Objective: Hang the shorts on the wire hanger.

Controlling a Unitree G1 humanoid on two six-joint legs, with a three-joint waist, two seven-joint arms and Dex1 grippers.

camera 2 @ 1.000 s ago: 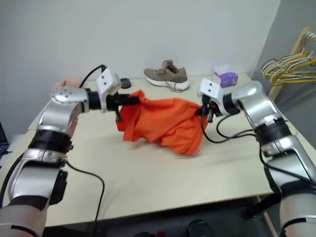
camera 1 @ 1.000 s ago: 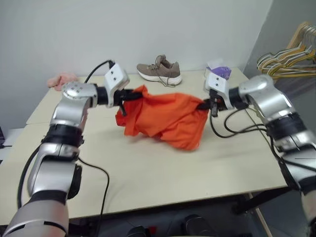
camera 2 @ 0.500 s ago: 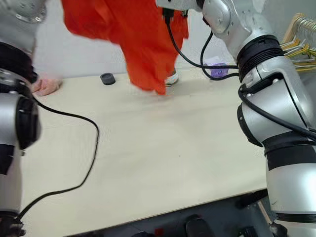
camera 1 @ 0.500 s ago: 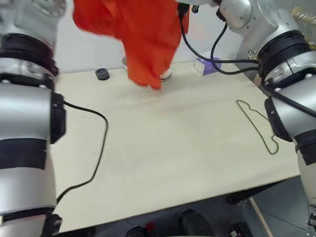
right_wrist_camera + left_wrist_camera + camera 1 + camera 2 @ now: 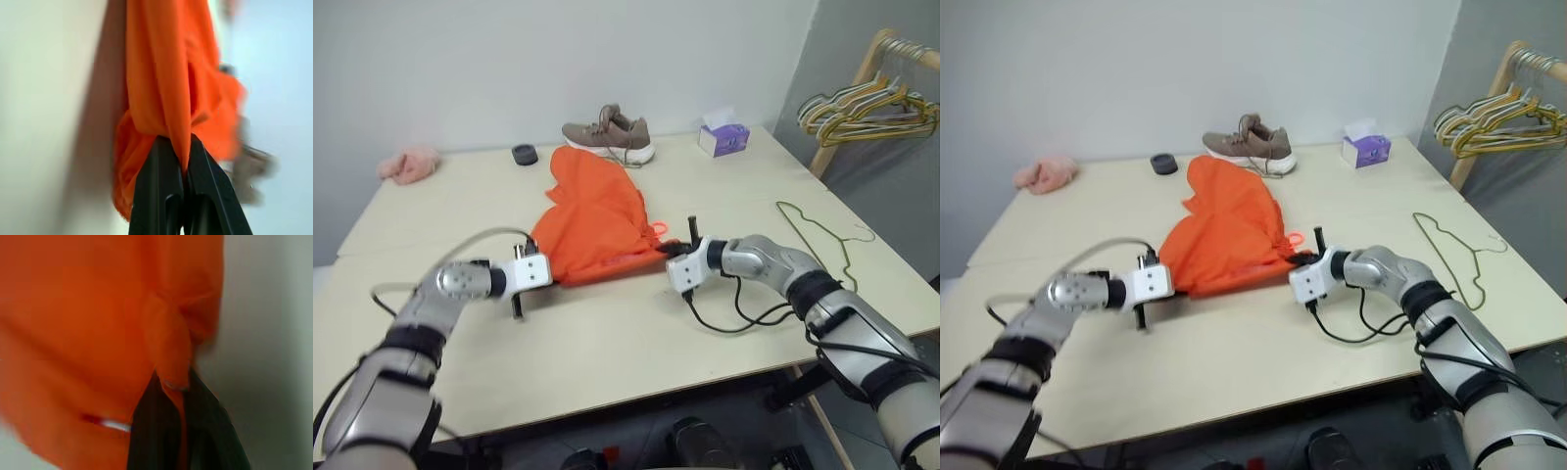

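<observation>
Though flat, shorts (image 5: 592, 220) between end effectors

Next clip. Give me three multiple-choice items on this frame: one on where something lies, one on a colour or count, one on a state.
1. Where does the wire hanger lie?
A. On the table, to the right of the shorts
B. Under the shoe
C. On the rack

2. What colour are the shorts?
A. Pink
B. Orange
C. Purple

3. How do the end effectors stand?
A. Both open above the table
B. One shut, one open
C. Both shut on the shorts

Key: 1 A, the thin wire lies flat on the tabletop, apart from the shorts. 2 B, bright orange fabric. 3 C, the left end effector and right end effector each pinch orange cloth.
</observation>
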